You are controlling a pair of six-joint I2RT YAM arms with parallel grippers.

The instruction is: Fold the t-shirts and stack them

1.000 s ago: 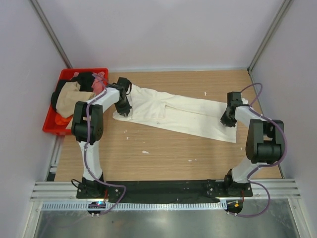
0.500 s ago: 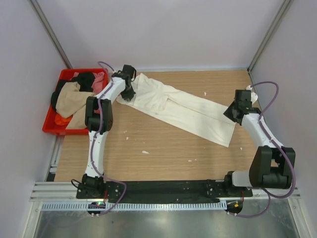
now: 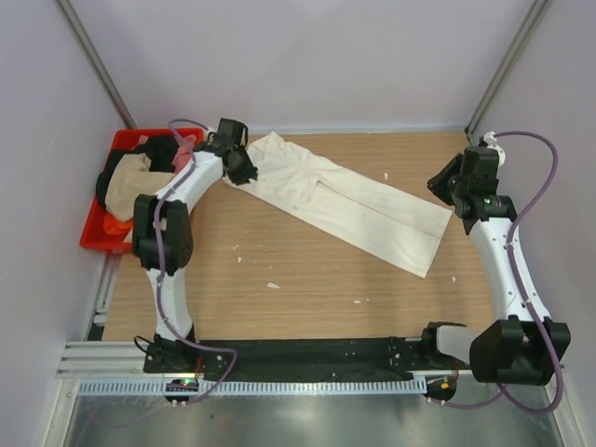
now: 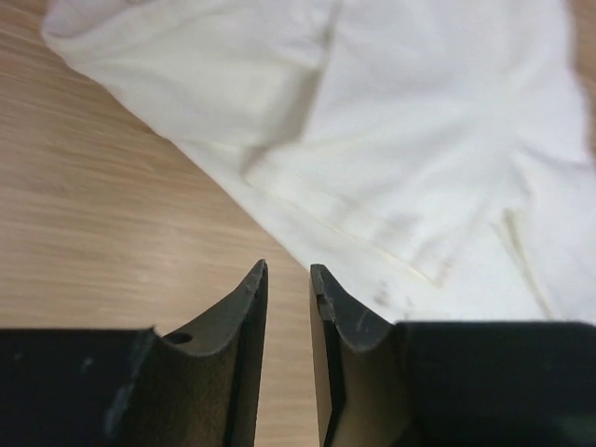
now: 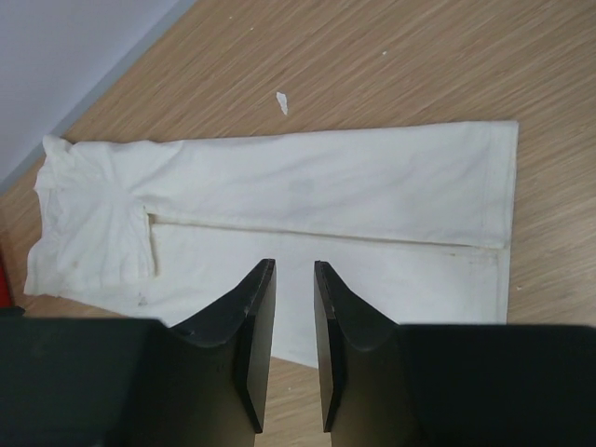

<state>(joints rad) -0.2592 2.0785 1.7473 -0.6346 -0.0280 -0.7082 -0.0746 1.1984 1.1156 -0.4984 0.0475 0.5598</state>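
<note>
The large cream t-shirt [image 3: 354, 205] lies folded into a long strip, running diagonally from the far left to the middle right of the table. It also shows in the left wrist view [image 4: 419, 140] and the right wrist view [image 5: 326, 186]. My left gripper [image 3: 248, 174] hangs at the strip's far-left end, its jaws [image 4: 287, 268] a narrow gap apart with bare wood between them. My right gripper [image 3: 443, 182] is raised just beyond the strip's right end, its jaws [image 5: 293, 264] slightly apart and empty. Tan [image 3: 130, 186], black [image 3: 163, 149], pink [image 3: 188, 149] and orange [image 3: 114, 225] shirts lie in the crate.
The red plastic crate [image 3: 93, 240] stands at the far left edge of the table. Small white scraps [image 3: 273, 285] lie on the wood. Purple walls and metal posts close in the back and sides.
Both grippers have let go of the cream shirt and drawn away, the left toward the far side, the right up and to the right. The strip has swung to a steeper diagonal.
</note>
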